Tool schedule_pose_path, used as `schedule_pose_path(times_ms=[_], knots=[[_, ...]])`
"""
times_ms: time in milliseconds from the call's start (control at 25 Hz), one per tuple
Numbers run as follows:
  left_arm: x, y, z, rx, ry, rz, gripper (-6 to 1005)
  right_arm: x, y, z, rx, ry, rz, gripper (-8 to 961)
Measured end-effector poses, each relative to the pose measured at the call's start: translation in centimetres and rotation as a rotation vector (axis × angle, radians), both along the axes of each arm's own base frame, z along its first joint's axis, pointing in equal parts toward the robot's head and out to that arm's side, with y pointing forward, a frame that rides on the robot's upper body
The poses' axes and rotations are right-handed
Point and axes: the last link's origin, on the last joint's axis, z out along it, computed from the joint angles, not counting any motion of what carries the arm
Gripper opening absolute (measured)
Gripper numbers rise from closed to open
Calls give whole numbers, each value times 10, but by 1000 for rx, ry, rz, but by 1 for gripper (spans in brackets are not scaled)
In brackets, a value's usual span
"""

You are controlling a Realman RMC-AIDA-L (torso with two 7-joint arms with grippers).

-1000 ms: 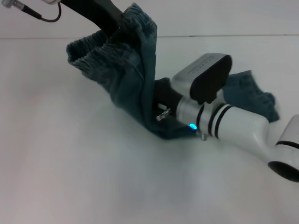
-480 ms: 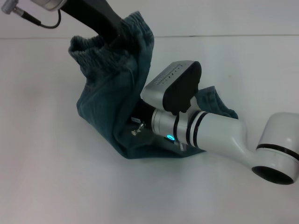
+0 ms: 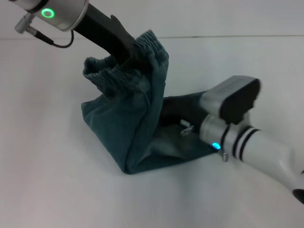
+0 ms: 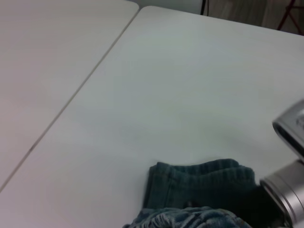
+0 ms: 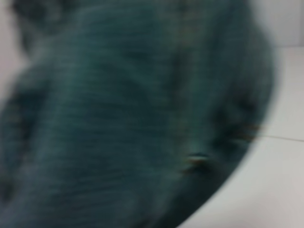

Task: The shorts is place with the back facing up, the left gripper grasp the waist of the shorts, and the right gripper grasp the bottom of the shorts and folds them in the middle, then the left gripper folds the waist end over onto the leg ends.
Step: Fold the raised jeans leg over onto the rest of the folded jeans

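Right end effector has retreated rightward; left end effector pinches lifted waist.

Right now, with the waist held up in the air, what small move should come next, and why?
Probably carry the left gripper a bit further toward the right gripper and lower. It holds the waist lifted, and the shorts stand in a steep tent above the table, not yet laid onto the part beside the right gripper.

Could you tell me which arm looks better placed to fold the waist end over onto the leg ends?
Probably the left. The left gripper holds the waist raised above the table, while the right gripper sits low, tucked into the shorts near their bottom.
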Motion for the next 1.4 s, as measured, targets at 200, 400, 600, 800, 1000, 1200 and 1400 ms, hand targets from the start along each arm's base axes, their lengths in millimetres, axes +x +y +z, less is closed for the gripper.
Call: schedule_pose_path(times_ms=[200, 400, 600, 800, 1000, 1200, 1400], knots=[[3, -4, -12, -19, -22, -12, 183, 28, 8, 40, 186, 87, -34, 30], [9, -7, -32, -45, -78, -29, 181, 49, 19, 93, 404, 196, -43, 30], [11, -7, -64, -71, -147, -23, 192, 66, 27, 135, 598, 291, -109, 29], [8, -5, -97, -95, -186, 22, 214, 77, 28, 152, 654, 349, -160, 30], [3, -4, -125, -76, -262, 60, 236, 79, 28, 152, 651, 350, -172, 31], [3, -8, -133, -90, -312, 49, 259, 81, 28, 148, 639, 344, -194, 32], [4, -12, -138, -112, -324, 51, 401, 80, 28, 146, 631, 345, -193, 32]])
